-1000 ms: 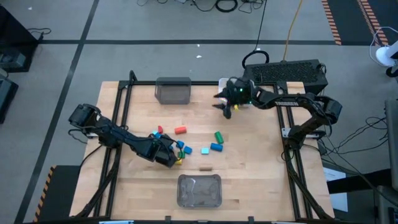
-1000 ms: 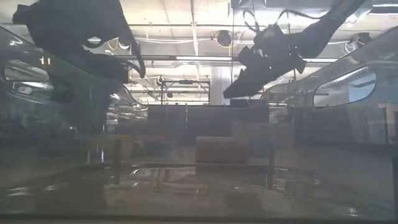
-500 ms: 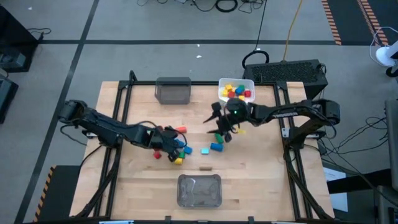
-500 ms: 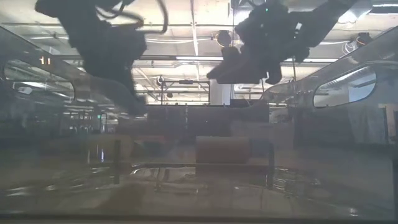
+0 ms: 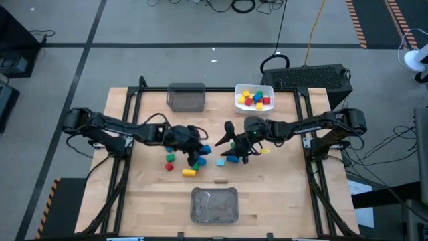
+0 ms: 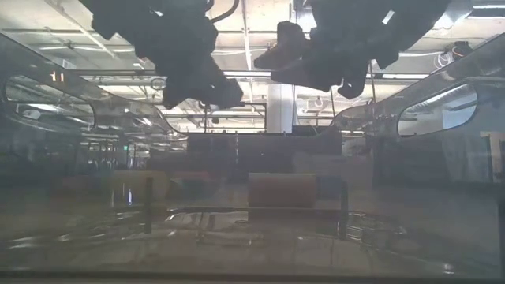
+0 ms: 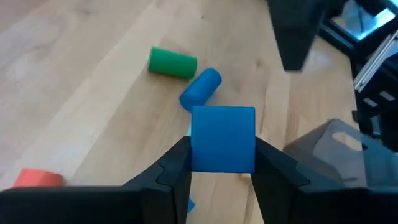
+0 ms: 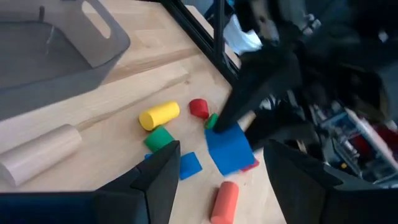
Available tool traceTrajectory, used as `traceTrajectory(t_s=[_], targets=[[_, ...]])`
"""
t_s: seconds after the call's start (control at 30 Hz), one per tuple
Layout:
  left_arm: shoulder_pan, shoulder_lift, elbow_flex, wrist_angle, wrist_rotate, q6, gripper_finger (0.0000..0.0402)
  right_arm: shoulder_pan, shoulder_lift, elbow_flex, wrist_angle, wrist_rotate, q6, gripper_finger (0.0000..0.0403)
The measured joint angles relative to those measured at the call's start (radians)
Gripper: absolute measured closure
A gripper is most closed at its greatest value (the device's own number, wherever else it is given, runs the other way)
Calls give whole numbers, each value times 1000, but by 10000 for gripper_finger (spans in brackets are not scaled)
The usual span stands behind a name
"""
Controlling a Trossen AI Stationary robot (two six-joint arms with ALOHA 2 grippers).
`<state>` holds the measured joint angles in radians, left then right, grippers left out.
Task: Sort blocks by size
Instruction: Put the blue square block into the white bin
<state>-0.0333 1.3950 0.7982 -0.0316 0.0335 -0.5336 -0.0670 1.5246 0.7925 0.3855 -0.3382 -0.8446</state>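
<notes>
Over mid-tabletop (image 5: 281,175), left pincer (image 5: 198,151) clamping a blue cube (image 7: 222,138) between both fingers, hovering above scattered blocks (image 5: 179,167). Just right of it, right pincer (image 5: 231,142) hanging with fingers spread, gripping nothing. More blocks lying in the far white bin (image 5: 241,102).

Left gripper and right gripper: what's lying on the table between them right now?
In the high view, only a small light blue block lies on the wood between the left gripper, shut on a blue cube, and the open right gripper.
</notes>
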Motion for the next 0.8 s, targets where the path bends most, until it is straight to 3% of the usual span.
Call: traceTrajectory(t_s=[0.47, 0.8], targets=[[61, 1, -1, 131, 99, 45, 268, 4, 36, 0, 94, 42, -115, 186], [60, 28, -1, 158, 150, 45, 268, 3, 159, 77, 101, 51, -83, 186]])
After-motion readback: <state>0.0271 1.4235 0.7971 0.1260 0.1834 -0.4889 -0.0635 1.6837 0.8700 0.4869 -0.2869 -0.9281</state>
